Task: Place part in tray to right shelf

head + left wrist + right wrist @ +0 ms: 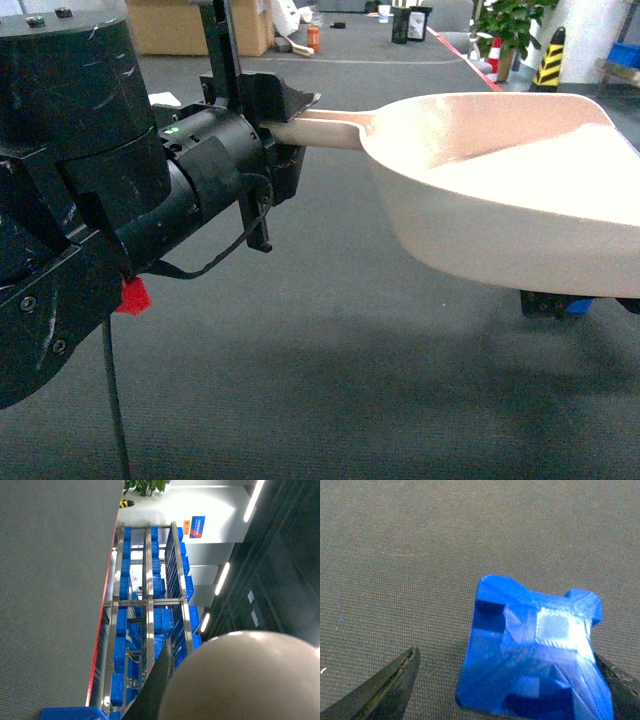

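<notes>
The beige tray [500,190] hangs level above the carpet, and my left gripper [296,128] is shut on its straight handle [325,130]. In the left wrist view the tray's rounded back [240,680] fills the lower right, beside one black finger [152,690]. The blue part [535,655] lies on the carpet between the fingers of my open right gripper [512,692]. It touches the right finger [620,685] and stands apart from the left one [385,690]. In the head view a sliver of the part [578,305] shows under the tray. Steel shelving [150,600] stands far off; whether it is the right shelf I cannot tell.
Grey carpet runs all round. Cardboard boxes [195,25], a potted plant [510,25], a red cone [494,55] and a yellow-black bollard [548,55] stand at the back. The shelving holds several blue crates.
</notes>
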Available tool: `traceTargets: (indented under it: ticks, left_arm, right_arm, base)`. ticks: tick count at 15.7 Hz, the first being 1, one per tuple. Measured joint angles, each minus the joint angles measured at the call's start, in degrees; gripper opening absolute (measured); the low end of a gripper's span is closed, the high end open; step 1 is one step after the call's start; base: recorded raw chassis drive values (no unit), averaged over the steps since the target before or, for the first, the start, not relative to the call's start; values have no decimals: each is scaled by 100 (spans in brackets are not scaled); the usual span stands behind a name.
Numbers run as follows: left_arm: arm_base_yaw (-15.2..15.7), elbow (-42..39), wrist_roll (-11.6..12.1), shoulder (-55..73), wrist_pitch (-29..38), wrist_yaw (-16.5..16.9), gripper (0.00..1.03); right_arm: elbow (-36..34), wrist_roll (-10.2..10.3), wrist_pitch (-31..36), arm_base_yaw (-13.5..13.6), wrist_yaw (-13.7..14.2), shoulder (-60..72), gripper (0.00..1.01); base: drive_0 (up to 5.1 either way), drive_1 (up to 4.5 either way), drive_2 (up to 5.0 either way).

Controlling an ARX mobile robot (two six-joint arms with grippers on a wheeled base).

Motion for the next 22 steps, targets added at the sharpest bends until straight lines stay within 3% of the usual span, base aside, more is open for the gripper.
traceTargets:
  ticks: [1, 5, 7, 9, 11, 12, 14, 15, 17, 18, 20, 22]
  left_arm:
    - [-7, 0, 0, 0, 4, -2, 13]
    - [-7, 0, -31, 0, 13, 9, 13]
    - [-7, 0, -61, 0, 26, 20, 13]
    - [-7, 0, -13, 0, 0, 15, 13]
    - [-7, 0, -2, 0, 2, 7, 13]
    - [-7, 0, 0, 0, 2, 9, 13]
    - [-7, 0, -2, 0, 2, 15, 13]
    - [-7, 0, 0, 0, 2, 15, 13]
    - [-7, 0, 0, 0, 2, 13, 13]
    - [-7, 0, 0, 0, 2, 15, 13]
    - [-11, 0, -2, 0, 2, 17, 13]
    - [-4, 0, 2, 0, 0, -2, 13]
  right_arm:
    - [83, 77, -4, 7, 39, 55, 94]
    - [-133, 247, 280, -20, 188, -61, 51]
    - [-896, 201, 503, -195, 236, -754, 47]
    - [-1646, -4, -114, -507, 166, -2218, 47]
    - [-1753, 46, -1274, -815, -374, -3901, 47]
    - [-1587, 188, -1700, -758, -645, -4634, 47]
    - [-953, 728, -1773, -166, -778, -5471, 47]
    - [-610, 1064, -1550, 308, -706, -5320, 47]
    - [-72, 1650, -1659, 1250, -275, -4280, 47]
    - [120, 1930, -1770, 1552, -212, -3724, 47]
    - [535, 2610, -2002, 1923, -278, -2865, 47]
    - [568, 2745, -1786, 1939, -20, -2820, 67]
  base:
    - [0, 0, 0]
    - [0, 0, 0]
    - [0, 0, 0]
    - [0, 0, 0]
    - [0, 0, 0]
    - [0, 0, 0]
    - [0, 0, 0]
    - [0, 0, 0]
    - [0, 0, 0]
    - [0, 0, 0]
    - [0, 0, 0]
    - [0, 0, 0]
